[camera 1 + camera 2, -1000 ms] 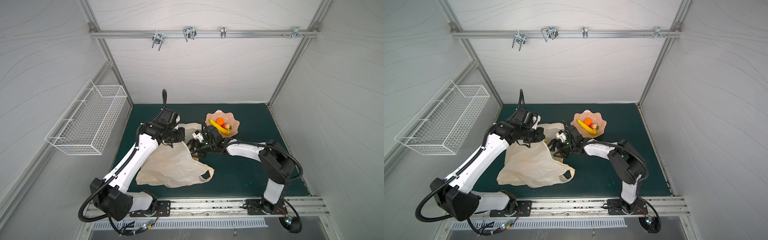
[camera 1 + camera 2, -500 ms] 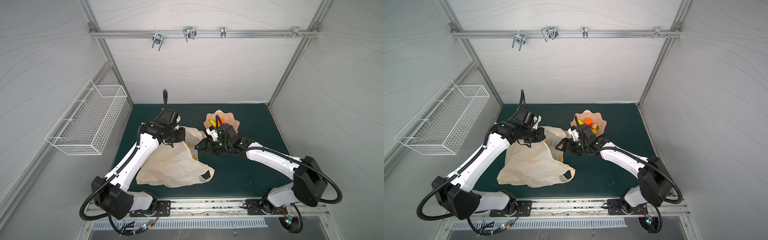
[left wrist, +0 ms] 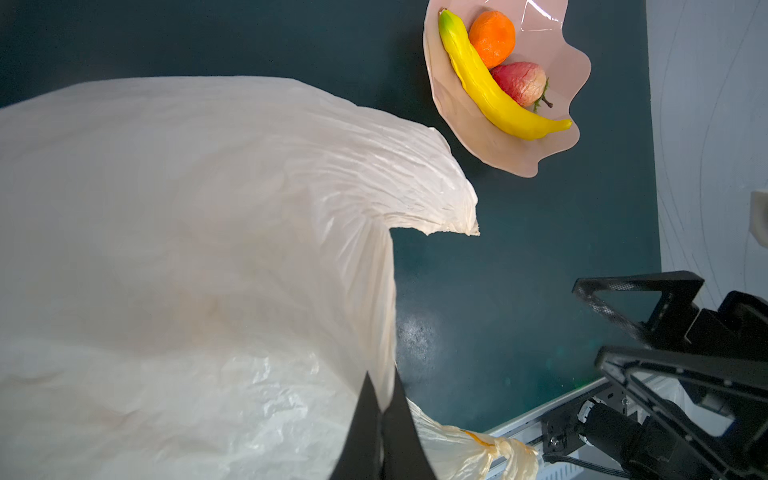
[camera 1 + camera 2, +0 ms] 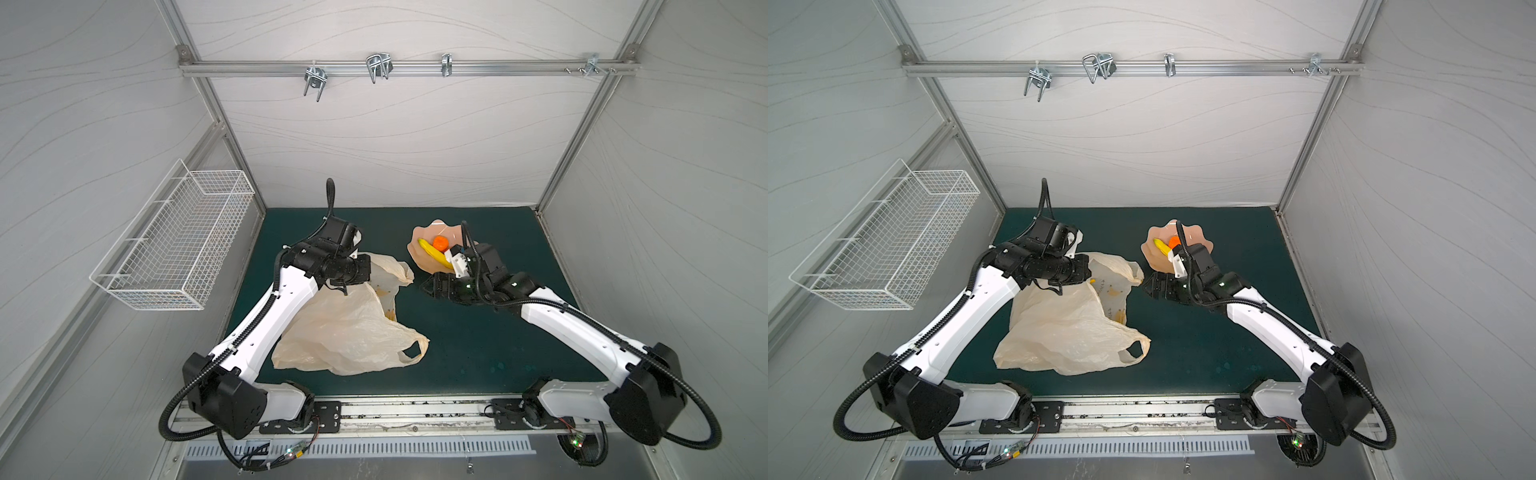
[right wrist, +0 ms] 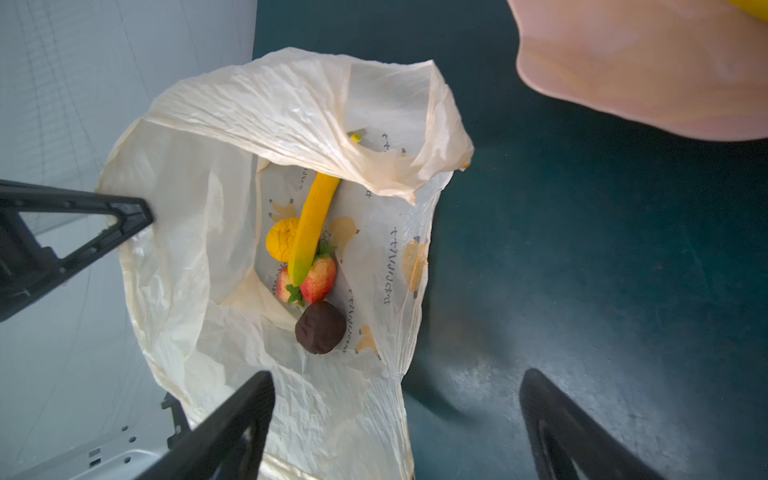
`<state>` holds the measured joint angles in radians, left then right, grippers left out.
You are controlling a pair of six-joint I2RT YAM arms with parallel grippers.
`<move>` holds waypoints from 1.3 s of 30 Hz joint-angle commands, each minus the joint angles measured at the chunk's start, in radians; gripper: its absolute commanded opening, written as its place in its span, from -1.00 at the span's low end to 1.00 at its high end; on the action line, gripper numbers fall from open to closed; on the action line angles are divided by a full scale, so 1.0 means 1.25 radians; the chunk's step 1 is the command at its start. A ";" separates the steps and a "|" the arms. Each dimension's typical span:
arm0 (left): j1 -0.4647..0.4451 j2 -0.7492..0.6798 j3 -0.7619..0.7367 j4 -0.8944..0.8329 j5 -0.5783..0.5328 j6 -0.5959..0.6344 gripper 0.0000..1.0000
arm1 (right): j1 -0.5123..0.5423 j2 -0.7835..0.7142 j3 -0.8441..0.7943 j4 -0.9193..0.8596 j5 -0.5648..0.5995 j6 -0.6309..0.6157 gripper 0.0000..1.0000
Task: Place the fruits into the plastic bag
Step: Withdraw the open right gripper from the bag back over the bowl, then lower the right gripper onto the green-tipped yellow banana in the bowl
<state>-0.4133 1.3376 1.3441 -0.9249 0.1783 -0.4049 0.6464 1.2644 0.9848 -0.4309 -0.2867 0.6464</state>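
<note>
The cream plastic bag (image 4: 345, 328) (image 4: 1067, 328) lies crumpled on the green mat. My left gripper (image 3: 382, 411) is shut on its upper edge, holding the mouth lifted (image 5: 291, 116). Inside the bag lie a banana (image 5: 311, 224), an orange round fruit (image 5: 280, 241), two strawberries (image 5: 319, 279) and a dark brown ball (image 5: 320, 327). The pink bowl (image 4: 419, 259) (image 3: 557, 75) holds a banana (image 3: 486, 91), an orange (image 3: 492, 37) and a strawberry (image 3: 519, 83). Between bag mouth and bowl, my right gripper (image 5: 397, 376) (image 4: 432, 286) stands open and empty.
A white wire basket (image 4: 174, 249) hangs on the left wall. A metal rail with hooks (image 4: 374, 68) runs across the back wall. The enclosure walls border the mat on three sides, and the arms' base rail (image 4: 415, 415) runs along the front.
My right gripper has drawn back from the bag's mouth toward the bowl side, its elbow swinging out to the right. The left gripper has kept its hold on the bag.
</note>
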 commanded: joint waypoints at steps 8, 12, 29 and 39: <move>0.001 -0.007 0.023 0.011 0.010 0.015 -1.00 | -0.092 0.115 0.162 -0.168 0.060 -0.157 0.83; 0.001 -0.015 0.021 0.007 0.007 0.016 -1.00 | -0.120 0.189 0.252 -0.226 0.099 -0.236 0.81; 0.001 -0.033 0.006 -0.003 -0.001 0.016 -1.00 | -0.151 0.497 0.552 -0.317 0.194 -0.415 0.38; 0.000 -0.041 -0.002 -0.010 -0.012 0.016 -1.00 | -0.151 0.652 0.692 -0.370 0.228 -0.444 0.22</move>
<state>-0.4133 1.3087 1.3418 -0.9356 0.1749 -0.3962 0.4622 2.0422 1.8149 -0.8288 -0.0257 0.1299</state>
